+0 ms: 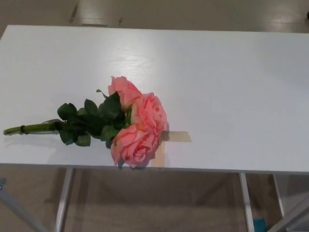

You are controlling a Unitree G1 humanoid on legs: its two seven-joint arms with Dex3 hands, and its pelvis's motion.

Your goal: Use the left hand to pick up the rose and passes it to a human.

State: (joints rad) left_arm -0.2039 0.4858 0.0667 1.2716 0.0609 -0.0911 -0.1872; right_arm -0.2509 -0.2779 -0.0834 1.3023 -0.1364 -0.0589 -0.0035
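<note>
Pink rose (135,121) bunch lies on white table (231,87) nr front edge; no hands visible, state unknown.

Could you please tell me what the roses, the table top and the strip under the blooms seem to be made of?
Roses: likely artificial, fabric-like matte pink petals, stiff dark leaves, plastic-looking green stem; real ones cannot be ruled out. Table top: white laminate or painted board, faint wood grain, soft sheen. Strip: probably beige masking tape, flat and matte.
</note>
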